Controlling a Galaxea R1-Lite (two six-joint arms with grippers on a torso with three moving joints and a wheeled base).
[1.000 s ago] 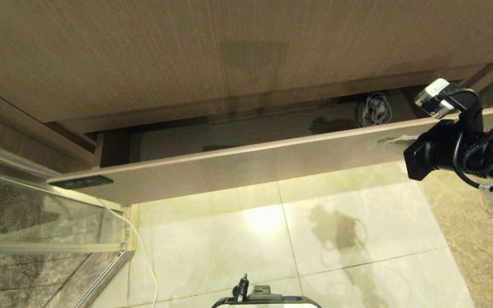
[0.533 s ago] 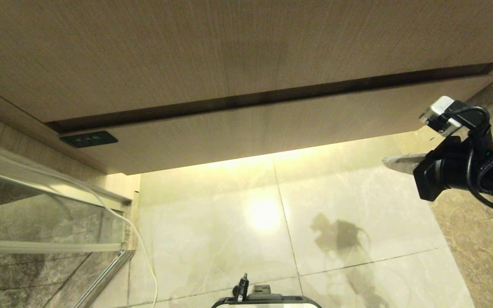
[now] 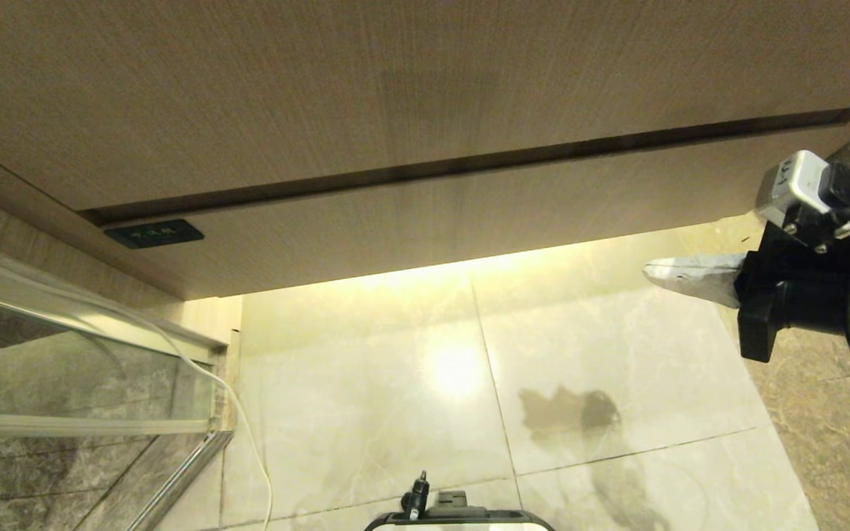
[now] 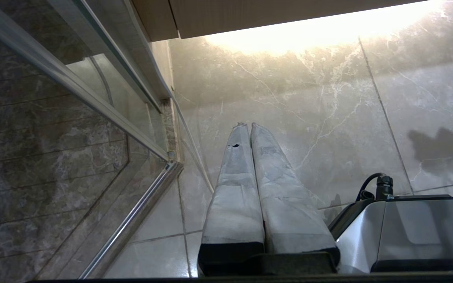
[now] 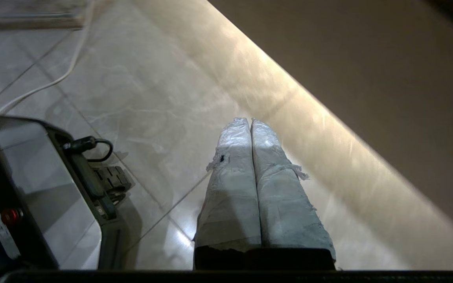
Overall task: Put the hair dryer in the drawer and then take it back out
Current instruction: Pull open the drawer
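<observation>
The left gripper [image 4: 246, 126] hangs low over the floor, fingers pressed together, empty. The drawer [image 3: 469, 221] is shut; the hair dryer is probably inside, unseen. The right gripper [image 3: 650, 271], closed and empty, is nearer, just below the drawer's right end.

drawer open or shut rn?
Shut. The drawer front sits flush under the panel, only a thin dark seam between them, and none of its inside shows.

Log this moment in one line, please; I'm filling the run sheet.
drawer: closed | hair dryer: not visible | right gripper: shut, empty, off drawer's right end | left gripper: shut, parked over floor
</observation>
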